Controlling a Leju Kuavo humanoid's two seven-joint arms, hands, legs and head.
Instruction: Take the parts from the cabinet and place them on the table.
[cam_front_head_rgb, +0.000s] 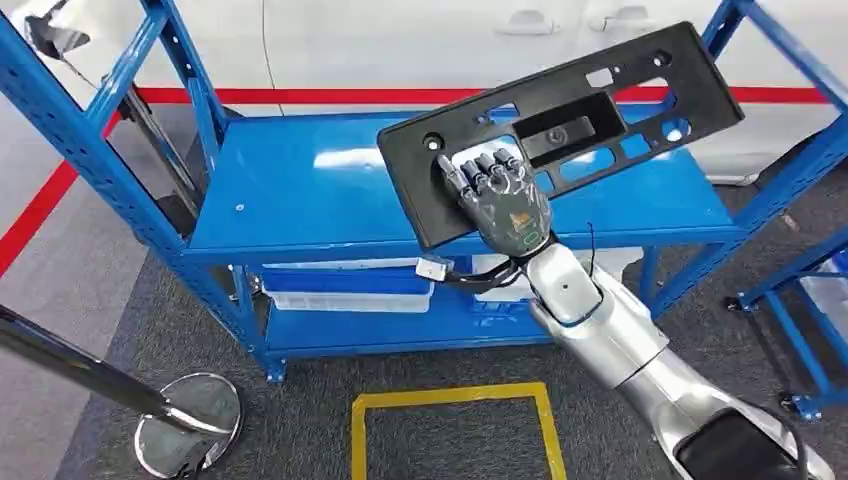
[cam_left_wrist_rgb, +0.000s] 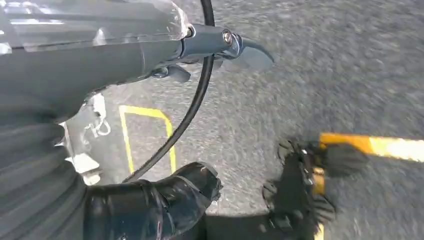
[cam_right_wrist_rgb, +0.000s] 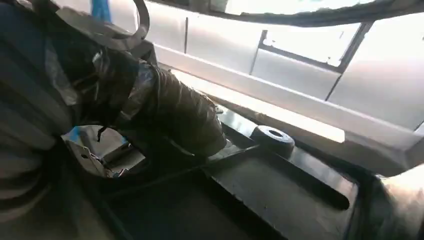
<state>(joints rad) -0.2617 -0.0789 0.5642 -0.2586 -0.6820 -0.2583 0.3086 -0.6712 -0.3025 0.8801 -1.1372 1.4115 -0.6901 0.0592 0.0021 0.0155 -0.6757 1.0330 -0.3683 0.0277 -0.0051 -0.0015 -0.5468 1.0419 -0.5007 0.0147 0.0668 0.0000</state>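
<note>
Over the blue shelf top (cam_front_head_rgb: 300, 190) in mid-frame, the right hand (cam_front_head_rgb: 505, 200) grasps the black panel (cam_front_head_rgb: 560, 120), tilted at upper right; it should stay level and clear the uprights; the left hand (cam_left_wrist_rgb: 150, 60) hangs, state unclear.

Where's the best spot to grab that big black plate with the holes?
Probably its near long edge, coming from the robot's side. The black plate is thin, flat and long, so fingers wrap the rim easily; the right hand grips there now, towards one end.
</note>
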